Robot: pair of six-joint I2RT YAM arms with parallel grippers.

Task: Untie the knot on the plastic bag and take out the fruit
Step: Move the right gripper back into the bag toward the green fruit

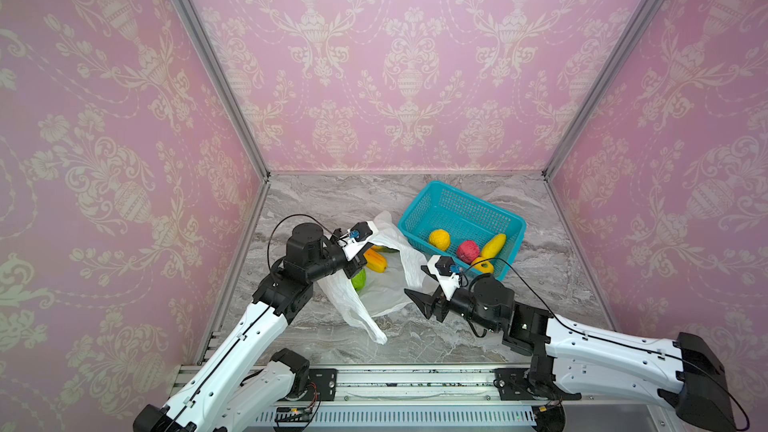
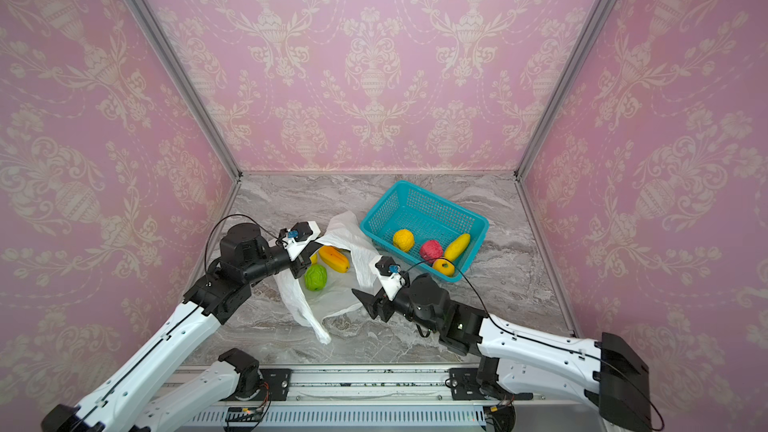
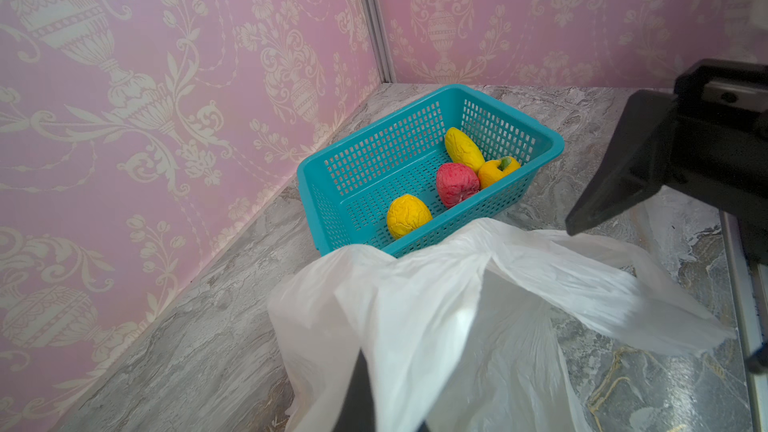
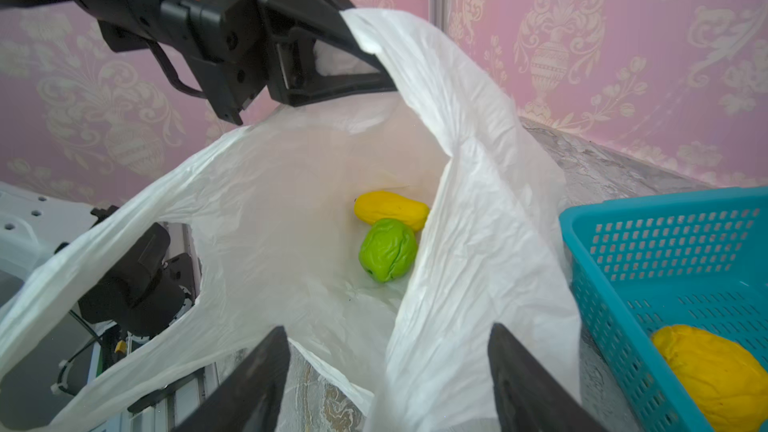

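- low in the middle of both top views, on the counter (image 1: 457,338), the plastic bag (image 1: 382,292) lies with its mouth wide. no knot shows anywhere, so the untying looks done. where is the fruit (image 2: 316,277)?
- four sit in the teal basket (image 1: 416,203) at the bag's upper right: a round yellow piece (image 1: 439,239), a pink-red piece (image 1: 468,252), a long yellow piece (image 1: 493,245) and a yellow-orange piece (image 1: 482,265). three show inside the bag: the green round fruit (image 4: 388,249) touching a long yellow fruit (image 4: 390,209), and an orange-green long fruit (image 2: 334,258) just beside them.
- and the jaws?
- the left gripper (image 4: 365,64), at the bag's upper left edge in the top views, has its jaws pinched on the rim, holding it up. the right gripper (image 1: 413,280), at the bag's lower right edge, has its jaws spread and empty, facing the mouth. the right wrist view shows a fold of the bag between them.
- so fetching the next piece is likely the step. how to do it well?
- the right arm should come in leftward across the frame, below that raised fold, or the jaws may nip plastic along with fruit. the green one looks nearest: close across its round middle, lift straight, then carry it right to the basket. the left should hold the rim high so the mouth does not sag.
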